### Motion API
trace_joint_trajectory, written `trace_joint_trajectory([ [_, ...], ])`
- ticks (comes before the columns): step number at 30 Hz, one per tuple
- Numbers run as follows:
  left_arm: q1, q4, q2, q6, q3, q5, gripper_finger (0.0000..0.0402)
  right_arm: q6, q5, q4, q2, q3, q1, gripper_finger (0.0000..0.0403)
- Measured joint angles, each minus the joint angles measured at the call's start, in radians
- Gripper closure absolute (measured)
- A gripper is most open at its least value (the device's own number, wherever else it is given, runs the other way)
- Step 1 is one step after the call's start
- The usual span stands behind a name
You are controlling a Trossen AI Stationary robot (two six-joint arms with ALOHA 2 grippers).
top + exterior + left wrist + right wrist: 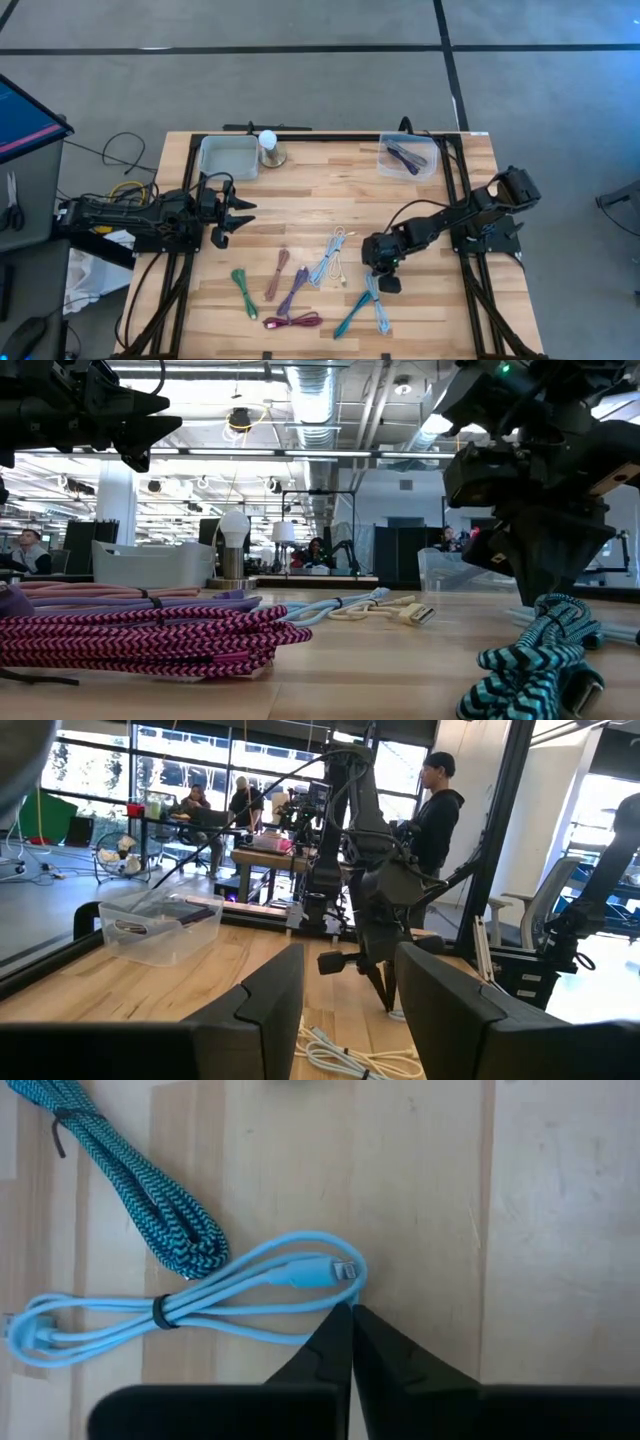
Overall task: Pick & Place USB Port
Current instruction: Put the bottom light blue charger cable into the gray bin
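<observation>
Light-blue USB cable [190, 1302] lies bundled on surface toward front edge, right of centre, just beside teal braided cable [130, 1185]. Right gripper [350, 1316] sits low over it, jaws clenched w/ nothing between, tips at the cable's loop. Left gripper [238, 221] hovers near left edge, jaws released; clear bin [408, 156] at back-right corner.

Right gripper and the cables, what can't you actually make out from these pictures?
- Whether the right gripper grips the light blue cable: in the right wrist view its fingers meet at the loop's edge; contact unclear.
- Teal cable: cut off by the right wrist view's edge.
- Cable plug types: too small in the high view.
</observation>
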Motion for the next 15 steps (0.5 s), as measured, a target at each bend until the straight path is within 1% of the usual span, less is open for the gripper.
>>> trace_joint_trajectory([
  [10, 0.0, 0.0, 0.0, 0.0, 0.0, 0.0, 0.0242, -0.008, -0.039, -0.002, 0.0, 0.0, -0.01, 0.0402],
  [13, 0.0, 0.0, 0.0, 0.0, 0.0, 0.0, 0.0242, 0.015, -0.045, -0.009, 0.001, 0.006, -0.015, 0.0395],
  [15, 0.0, 0.0, 0.0, -0.001, 0.0, 0.0, 0.0242, 0.025, -0.07, -0.025, 0.002, 0.021, -0.021, 0.0388],
])
